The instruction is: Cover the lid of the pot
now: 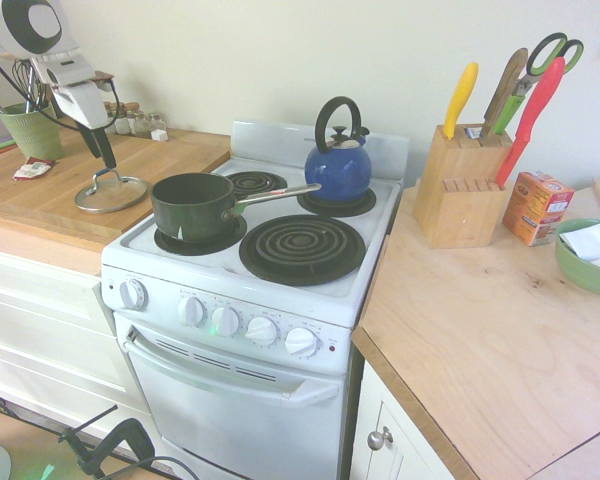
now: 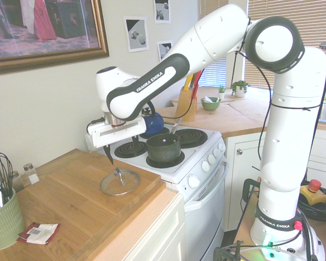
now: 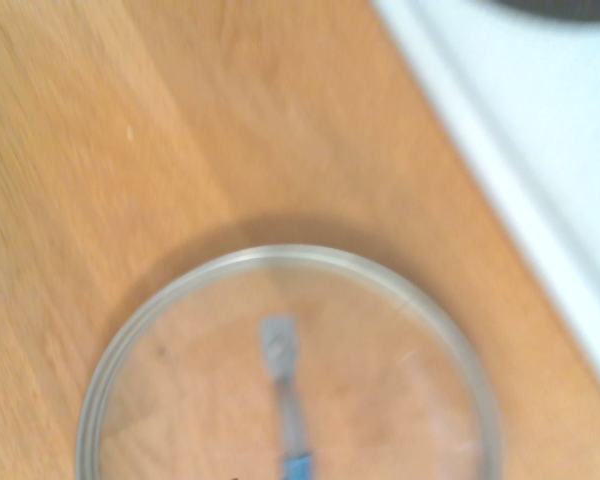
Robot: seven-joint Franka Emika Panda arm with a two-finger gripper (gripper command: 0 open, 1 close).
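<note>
1. Glass, round and clear with a silver metal rim and a small handle on top, the lid (image 1: 111, 192) lies flat on the wooden tabletop (image 1: 50, 195), beside the white stove (image 1: 280, 300).
2. My tool (image 2: 110, 156) hangs above the lid, pointing straight down, with clear air between its tips and the lid.
3. Its dark fingers (image 1: 104, 150) are narrow and seen edge-on from both sides, so the gap is hard to make out; they stand apart and hold nothing.
4. From the wrist view, the lid (image 3: 290, 365) fills the lower part of the picture, blurred, with the stove's white edge (image 3: 520, 180) running along one side.
5. On the stove's front burner nearest the tabletop sits the small dark green saucepan (image 1: 193, 205), open-topped and upright, its long silver handle (image 1: 278, 194) reaching toward the blue kettle with the black loop handle (image 1: 338, 160) on a rear burner.
6. Lid and saucepan are apart, with the tabletop's edge between them.
7. At the tabletop's far end a green ribbed cup of whisks (image 2: 1, 215) stands, with a small red-and-white packet (image 2: 39, 232) beside it.
</note>
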